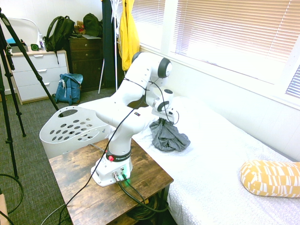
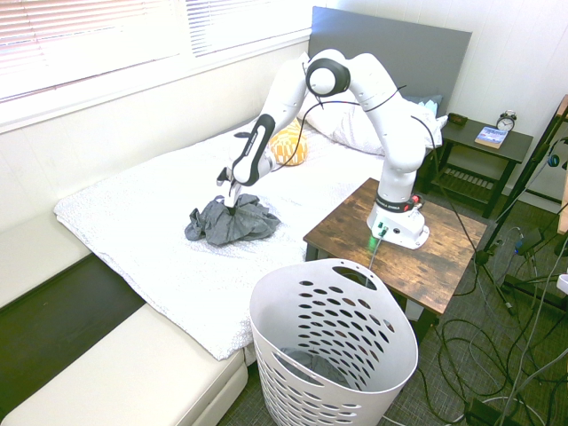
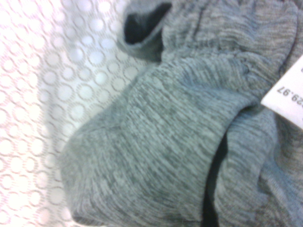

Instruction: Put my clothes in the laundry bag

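The white arm's pincer [image 2: 232,202] is pinched nearly shut on the top of the clothes [image 2: 231,222], a crumpled dark grey garment whose gathered peak rises into the fingers while the rest of the heap spreads just below on the white bed [image 2: 142,222]. The pincer points steeply downward, tilted only a little off vertical, at the end of an arm that arches up from its base on the wooden table [image 2: 355,235], bends at a high elbow and slopes down over the mattress. Seen from the wrist, the garment fills most of the picture as mottled grey knit with a dark opening at one fold and a white tag [image 3: 286,97] bearing partial print, lying against the bed's dotted coverlet. The laundry bag [image 2: 333,346], a white plastic basket with oval holes and a cut-out handle, stands on the floor well apart from the pincer, off the bed's edge and beside the table. A yellow patterned pillow [image 2: 288,146] lies on the bed beyond the pincer, toward the headboard [image 2: 390,49].
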`<state>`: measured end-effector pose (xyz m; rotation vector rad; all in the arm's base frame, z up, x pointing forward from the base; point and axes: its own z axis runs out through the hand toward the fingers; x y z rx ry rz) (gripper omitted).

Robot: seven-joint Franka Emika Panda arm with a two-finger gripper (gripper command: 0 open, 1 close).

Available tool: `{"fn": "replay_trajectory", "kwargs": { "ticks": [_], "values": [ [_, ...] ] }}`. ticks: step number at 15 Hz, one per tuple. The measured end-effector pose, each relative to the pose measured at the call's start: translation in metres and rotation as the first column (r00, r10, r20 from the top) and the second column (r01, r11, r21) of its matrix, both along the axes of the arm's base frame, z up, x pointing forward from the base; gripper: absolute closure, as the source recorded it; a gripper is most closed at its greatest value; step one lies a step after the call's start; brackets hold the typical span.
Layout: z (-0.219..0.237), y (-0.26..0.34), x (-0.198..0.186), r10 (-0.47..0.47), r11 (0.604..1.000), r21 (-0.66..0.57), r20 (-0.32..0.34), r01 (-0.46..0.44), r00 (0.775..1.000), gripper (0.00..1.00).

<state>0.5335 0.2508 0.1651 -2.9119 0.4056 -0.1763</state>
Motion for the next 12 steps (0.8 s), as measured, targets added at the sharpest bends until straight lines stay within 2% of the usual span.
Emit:
{"fn": "replay_trajectory", "kwargs": {
  "ticks": [4, 7, 9, 12],
  "values": [
    [0.115, 0.063, -0.04, 0.041, 0.999, 0.021, 0.009, -0.042, 0.999, 1.0],
    [0.226, 0.12, -0.096, 0.069, 0.997, 0.023, 0.033, -0.07, 0.997, 1.0],
    [0.316, 0.155, -0.154, 0.094, 0.995, 0.028, 0.052, -0.096, 0.994, 1.0],
    [0.459, 0.193, -0.271, 0.137, 0.988, 0.052, 0.113, -0.143, 0.984, 1.0]
  ]
}}
